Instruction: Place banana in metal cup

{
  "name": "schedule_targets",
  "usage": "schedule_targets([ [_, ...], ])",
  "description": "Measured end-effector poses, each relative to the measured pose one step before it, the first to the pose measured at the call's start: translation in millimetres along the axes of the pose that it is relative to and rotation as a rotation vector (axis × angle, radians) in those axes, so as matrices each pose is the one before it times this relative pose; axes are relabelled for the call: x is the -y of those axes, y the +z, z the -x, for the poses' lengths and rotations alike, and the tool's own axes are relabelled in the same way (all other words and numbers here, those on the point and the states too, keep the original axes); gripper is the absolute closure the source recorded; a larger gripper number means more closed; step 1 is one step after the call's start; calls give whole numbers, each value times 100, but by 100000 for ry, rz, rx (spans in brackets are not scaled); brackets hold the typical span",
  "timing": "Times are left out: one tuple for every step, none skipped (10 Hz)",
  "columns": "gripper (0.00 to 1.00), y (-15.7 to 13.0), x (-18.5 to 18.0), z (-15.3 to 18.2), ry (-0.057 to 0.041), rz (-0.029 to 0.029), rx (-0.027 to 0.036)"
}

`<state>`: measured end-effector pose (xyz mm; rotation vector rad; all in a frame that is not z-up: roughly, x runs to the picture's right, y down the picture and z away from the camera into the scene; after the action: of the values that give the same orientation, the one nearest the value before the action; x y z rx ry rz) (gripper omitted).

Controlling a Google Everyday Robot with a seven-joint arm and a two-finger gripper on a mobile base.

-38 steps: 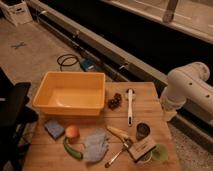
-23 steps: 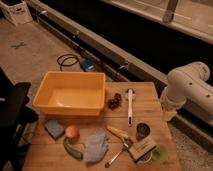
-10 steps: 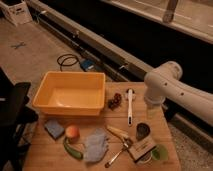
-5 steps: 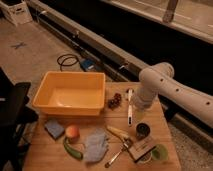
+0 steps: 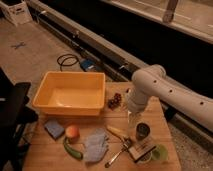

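Note:
The banana (image 5: 116, 132), small, pale yellow and curved, lies on the wooden table (image 5: 42, 157) right of centre. The metal cup (image 5: 142, 131), dark grey and cylindrical, stands upright just right of the banana. My white arm reaches in from the right and bends down over the table. My gripper (image 5: 132, 117) hangs just above and between the banana and the metal cup, slightly behind both. It holds nothing that I can see.
A large yellow bin (image 5: 72, 94) stands at the back left. Dark grapes (image 5: 115, 101) lie beside it. A peach (image 5: 72, 131), green cucumber (image 5: 72, 150), blue sponge (image 5: 53, 128), grey cloth (image 5: 95, 145), utensil (image 5: 116, 156) and light green cup (image 5: 160, 152) crowd the front.
My arm has swung in from the right edge to over the table, and the gripper has come down toward the banana and metal cup. The objects have not moved.

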<state>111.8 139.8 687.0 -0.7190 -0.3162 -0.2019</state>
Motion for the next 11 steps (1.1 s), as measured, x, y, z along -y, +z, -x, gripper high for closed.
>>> schedule_targets([
  [35, -49, 154, 41, -154, -54, -211],
  [35, 346, 107, -181, 782, 401, 692],
  [35, 860, 81, 85, -73, 1190, 1100],
  [35, 1515, 548, 788, -343, 1107, 2744],
  [35, 920, 402, 668, -407, 938, 1586],
  [35, 804, 239, 489, -231, 1156, 1008],
  [35, 625, 139, 245, 28, 989, 871],
  [35, 650, -153, -130, 439, 1280, 236],
  [35, 518, -45, 54, -133, 835, 98],
  [35, 1227, -107, -38, -560, 1749, 154],
  [35, 1025, 1, -221, -236, 652, 229],
])
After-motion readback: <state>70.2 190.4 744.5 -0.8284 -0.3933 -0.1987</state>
